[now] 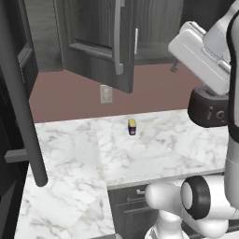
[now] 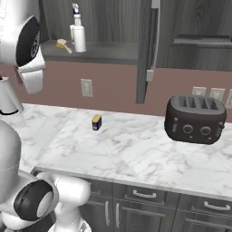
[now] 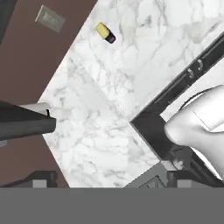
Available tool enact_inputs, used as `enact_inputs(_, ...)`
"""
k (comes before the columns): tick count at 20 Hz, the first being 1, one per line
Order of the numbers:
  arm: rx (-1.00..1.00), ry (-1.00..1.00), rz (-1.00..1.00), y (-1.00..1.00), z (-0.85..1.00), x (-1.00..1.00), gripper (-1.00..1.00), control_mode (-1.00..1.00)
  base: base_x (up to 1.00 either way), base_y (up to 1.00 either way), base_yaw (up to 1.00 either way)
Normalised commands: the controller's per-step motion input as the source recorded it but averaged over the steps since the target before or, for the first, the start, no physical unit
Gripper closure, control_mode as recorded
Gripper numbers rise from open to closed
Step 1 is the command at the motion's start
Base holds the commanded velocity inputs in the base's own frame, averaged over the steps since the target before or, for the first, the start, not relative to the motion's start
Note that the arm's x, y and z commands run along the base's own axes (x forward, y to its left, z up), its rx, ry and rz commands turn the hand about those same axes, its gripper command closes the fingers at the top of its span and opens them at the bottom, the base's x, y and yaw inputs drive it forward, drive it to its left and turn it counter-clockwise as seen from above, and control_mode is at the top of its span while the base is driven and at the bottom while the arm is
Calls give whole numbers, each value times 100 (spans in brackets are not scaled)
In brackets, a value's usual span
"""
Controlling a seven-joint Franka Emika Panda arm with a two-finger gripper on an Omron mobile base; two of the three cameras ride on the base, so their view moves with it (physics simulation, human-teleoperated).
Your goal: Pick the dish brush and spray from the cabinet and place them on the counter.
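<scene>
The white spray (image 2: 79, 34) with its blue nozzle stands upright on the grey shelf of the open cabinet (image 2: 104, 52). Just left of it lies the dish brush (image 2: 64, 45), yellow head toward the back. My gripper (image 3: 111, 180) is open and holds nothing; its dark fingertips (image 3: 43, 179) stand wide apart. It hangs high above the white marble counter (image 3: 100, 113) and points down at it, well away from the shelf. The same counter (image 2: 136, 149) runs below the cabinet, whose door (image 1: 100, 42) swings out above it.
A small yellow-and-dark block (image 2: 96, 122) sits on the counter near the back wall. A dark toaster (image 2: 195, 118) stands at the right. A yellowish carton (image 2: 72, 31) sits behind the spray. A long bar handle (image 1: 23, 98) crosses the left foreground.
</scene>
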Motion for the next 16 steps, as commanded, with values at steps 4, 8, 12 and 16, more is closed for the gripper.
enact_inputs(4, 48, 18, 0, -6, -21, 66, -100, -100, 0, 0, 0)
enact_inputs(8, 50, 12, 0, -3, -10, 58, -100, -100, 0, 0, 0)
enact_inputs(12, 49, 21, 0, 15, -8, 68, -100, -100, 0, 0, 0)
enact_inputs(16, 36, 34, 5, 48, -3, 66, -100, -100, 0, 0, 0)
